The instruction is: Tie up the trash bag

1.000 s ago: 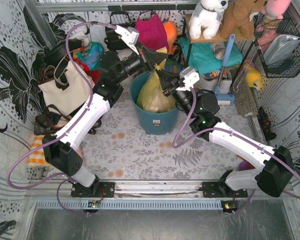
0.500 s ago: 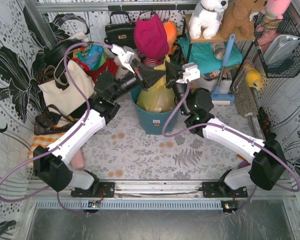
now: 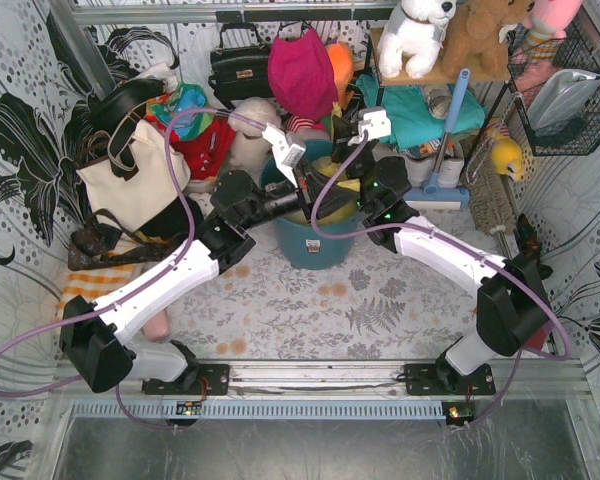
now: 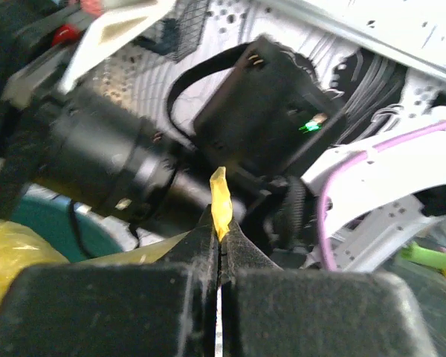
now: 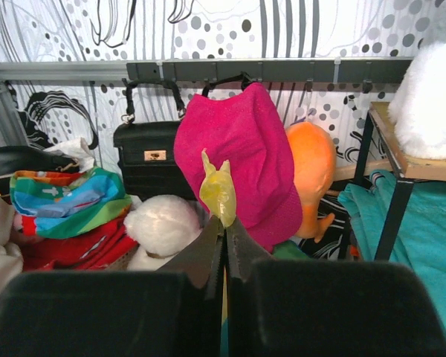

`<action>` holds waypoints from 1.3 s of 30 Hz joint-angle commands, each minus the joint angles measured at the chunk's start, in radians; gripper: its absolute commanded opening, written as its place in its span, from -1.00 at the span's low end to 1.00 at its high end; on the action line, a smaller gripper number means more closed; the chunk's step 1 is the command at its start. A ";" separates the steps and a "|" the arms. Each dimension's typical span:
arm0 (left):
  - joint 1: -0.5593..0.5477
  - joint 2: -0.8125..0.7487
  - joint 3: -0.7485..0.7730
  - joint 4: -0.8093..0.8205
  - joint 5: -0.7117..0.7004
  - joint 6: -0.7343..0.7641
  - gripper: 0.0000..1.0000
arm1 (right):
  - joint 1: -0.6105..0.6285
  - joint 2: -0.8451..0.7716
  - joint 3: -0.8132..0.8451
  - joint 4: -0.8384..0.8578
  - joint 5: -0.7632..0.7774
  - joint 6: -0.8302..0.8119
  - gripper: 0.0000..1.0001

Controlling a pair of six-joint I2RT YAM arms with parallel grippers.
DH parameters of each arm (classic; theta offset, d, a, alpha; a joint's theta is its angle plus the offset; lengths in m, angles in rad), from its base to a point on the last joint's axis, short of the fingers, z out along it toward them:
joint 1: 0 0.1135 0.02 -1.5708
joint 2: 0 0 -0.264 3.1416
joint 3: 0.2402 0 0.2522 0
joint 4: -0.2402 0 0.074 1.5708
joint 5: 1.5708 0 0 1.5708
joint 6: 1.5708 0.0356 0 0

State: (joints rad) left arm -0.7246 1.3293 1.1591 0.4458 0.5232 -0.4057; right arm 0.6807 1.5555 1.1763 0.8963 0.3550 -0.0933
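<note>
The yellow-green trash bag (image 3: 323, 187) sits in the teal bin (image 3: 310, 248) and is mostly hidden under both wrists. My left gripper (image 3: 312, 196) is over the bin. In the left wrist view it (image 4: 221, 232) is shut on a thin twisted end of the bag (image 4: 221, 197), and more bag (image 4: 15, 256) shows at the lower left. My right gripper (image 3: 338, 165) crosses just behind the left one. In the right wrist view it (image 5: 224, 223) is shut on another end of the bag (image 5: 218, 187) that sticks up between its fingertips.
A cream tote bag (image 3: 130, 180) stands left of the bin. A black handbag (image 3: 240, 65) and a pink cloth (image 3: 302, 70) hang behind it. A shelf with plush toys (image 3: 420, 35), a blue-handled brush (image 3: 450, 130) and a wire basket (image 3: 565, 90) are at the right.
Both grippers have kept hold of the bag ends. My left gripper has moved nearer and to the right over the bin. My right wrist has moved back a little.
</note>
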 commanded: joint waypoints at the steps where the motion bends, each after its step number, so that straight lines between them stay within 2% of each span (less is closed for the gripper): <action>1: 0.006 -0.048 -0.018 -0.043 -0.124 0.077 -1.00 | -0.001 -0.043 -0.006 0.056 -0.052 0.049 -1.00; 9: 0.006 -0.128 0.041 -0.103 -0.612 0.149 -1.00 | -0.001 -0.177 -0.084 0.123 -0.256 0.071 -1.00; 12: 0.005 -0.127 0.090 -0.104 -0.718 0.178 -1.00 | -0.001 -0.196 -0.076 0.137 -0.325 0.074 -1.00; 20: 0.007 -0.083 0.232 -0.147 -0.840 0.224 -1.00 | -0.001 -0.253 -0.034 0.134 -0.382 0.037 -1.00; 24: 0.008 -0.053 0.238 -0.154 -0.776 0.240 -1.00 | -0.001 -0.287 -0.087 0.122 -0.401 0.041 -1.00; 27: 0.008 -0.037 0.192 -0.132 -0.697 0.231 -1.00 | -0.001 -0.298 -0.158 0.136 -0.389 0.047 -1.00; 30: 0.008 -0.040 0.127 -0.112 -0.685 0.196 -1.00 | -0.001 -0.301 -0.223 0.170 -0.375 0.058 -1.00; 31: 0.008 -0.045 0.103 -0.098 -0.690 0.184 -0.97 | -0.001 -0.301 -0.235 0.177 -0.374 0.065 -1.00; 35: 0.011 -0.069 0.059 -0.063 -0.698 0.165 -0.63 | -0.001 -0.299 -0.227 0.177 -0.369 0.063 -0.95; 36: 0.010 -0.073 0.067 -0.068 -0.697 0.168 -0.54 | -0.001 -0.300 -0.220 0.174 -0.375 0.058 -0.76; 39: 0.010 -0.081 0.108 -0.092 -0.709 0.192 -0.14 | -0.001 -0.307 -0.187 0.149 -0.374 0.037 -0.36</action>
State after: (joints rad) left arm -0.7189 1.2850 1.2167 0.2932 -0.1791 -0.2283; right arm 0.6811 1.2678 0.9386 1.0149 -0.0154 -0.0437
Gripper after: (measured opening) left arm 0.347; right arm 0.227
